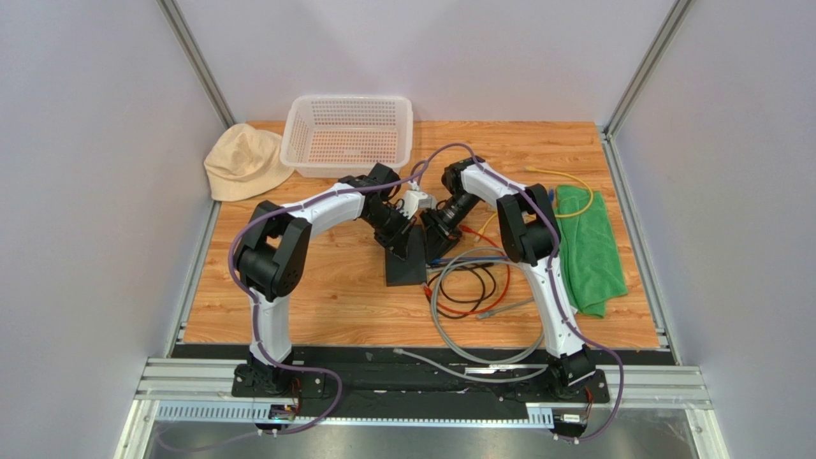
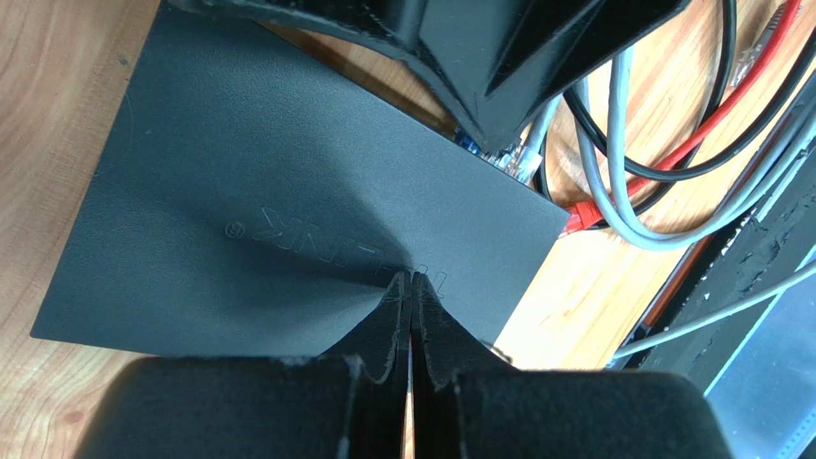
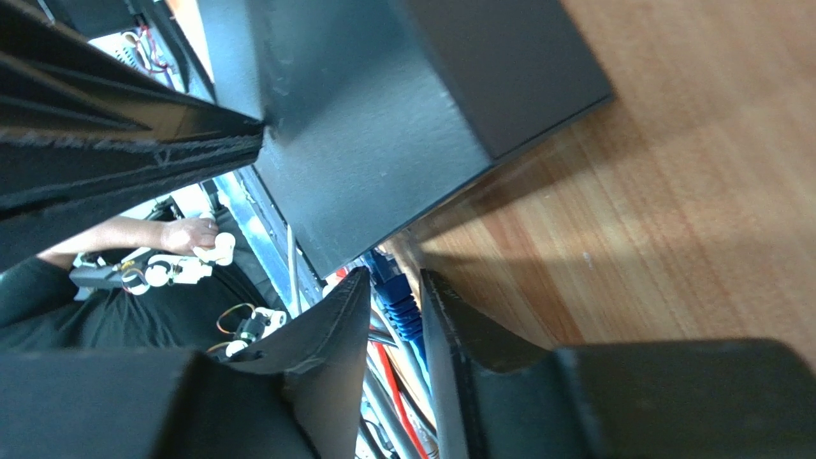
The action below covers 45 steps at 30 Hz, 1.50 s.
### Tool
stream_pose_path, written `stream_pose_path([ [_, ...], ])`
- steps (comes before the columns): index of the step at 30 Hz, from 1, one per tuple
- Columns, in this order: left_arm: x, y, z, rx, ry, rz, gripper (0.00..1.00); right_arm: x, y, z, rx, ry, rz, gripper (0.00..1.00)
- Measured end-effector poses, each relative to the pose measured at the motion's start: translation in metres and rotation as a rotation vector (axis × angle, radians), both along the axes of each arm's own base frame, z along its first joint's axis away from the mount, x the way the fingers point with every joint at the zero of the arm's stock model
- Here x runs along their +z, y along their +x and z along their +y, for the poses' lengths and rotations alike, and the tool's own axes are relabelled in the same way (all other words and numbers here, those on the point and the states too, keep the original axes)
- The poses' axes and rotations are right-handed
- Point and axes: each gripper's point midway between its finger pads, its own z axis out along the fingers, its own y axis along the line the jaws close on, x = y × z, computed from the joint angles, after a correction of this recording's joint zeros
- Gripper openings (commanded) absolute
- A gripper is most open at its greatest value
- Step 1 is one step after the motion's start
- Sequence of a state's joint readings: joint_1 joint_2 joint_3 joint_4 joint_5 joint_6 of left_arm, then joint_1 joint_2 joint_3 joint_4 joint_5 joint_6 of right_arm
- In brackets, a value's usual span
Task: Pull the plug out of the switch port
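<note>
The switch [image 1: 407, 266] is a flat black box lying on the wooden table, its lettered top filling the left wrist view [image 2: 268, 210]. My left gripper [image 2: 412, 279] is shut, with its tips pressed down on the switch's top and nothing between them. A blue plug [image 3: 395, 298] sits in a port on the switch's [image 3: 383, 143] edge. My right gripper [image 3: 395, 277] is closing its jaws round this plug, one finger on each side. In the top view the two grippers [image 1: 400, 237] [image 1: 433, 234] meet over the switch.
Loose grey, red and black cables [image 1: 479, 287] coil right of the switch, with a clear plug [image 2: 522, 158] and a red plug [image 2: 579, 218] near its port edge. A white basket [image 1: 350, 134] and beige hat [image 1: 244, 163] lie behind; a green cloth [image 1: 586, 249] is at the right.
</note>
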<state>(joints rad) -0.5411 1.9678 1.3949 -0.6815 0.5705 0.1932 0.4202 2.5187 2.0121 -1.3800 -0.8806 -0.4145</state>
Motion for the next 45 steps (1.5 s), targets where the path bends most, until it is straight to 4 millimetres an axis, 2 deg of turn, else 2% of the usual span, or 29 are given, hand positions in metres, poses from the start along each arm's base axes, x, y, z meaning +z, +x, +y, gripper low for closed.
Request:
stream_pose_path([
  [16, -0.0014, -0.0002, -0.0016, -0.003, 0.004, 0.005, 0.00, 0.0001, -0.0020, -0.0004, -0.010, -0.094, -0.002, 0.02],
  [45, -0.0018, 0.0001, -0.0019, -0.002, 0.014, 0.001, 0.00, -0.0002, 0.0004, -0.0068, 0.040, -0.085, -0.059, 0.00],
])
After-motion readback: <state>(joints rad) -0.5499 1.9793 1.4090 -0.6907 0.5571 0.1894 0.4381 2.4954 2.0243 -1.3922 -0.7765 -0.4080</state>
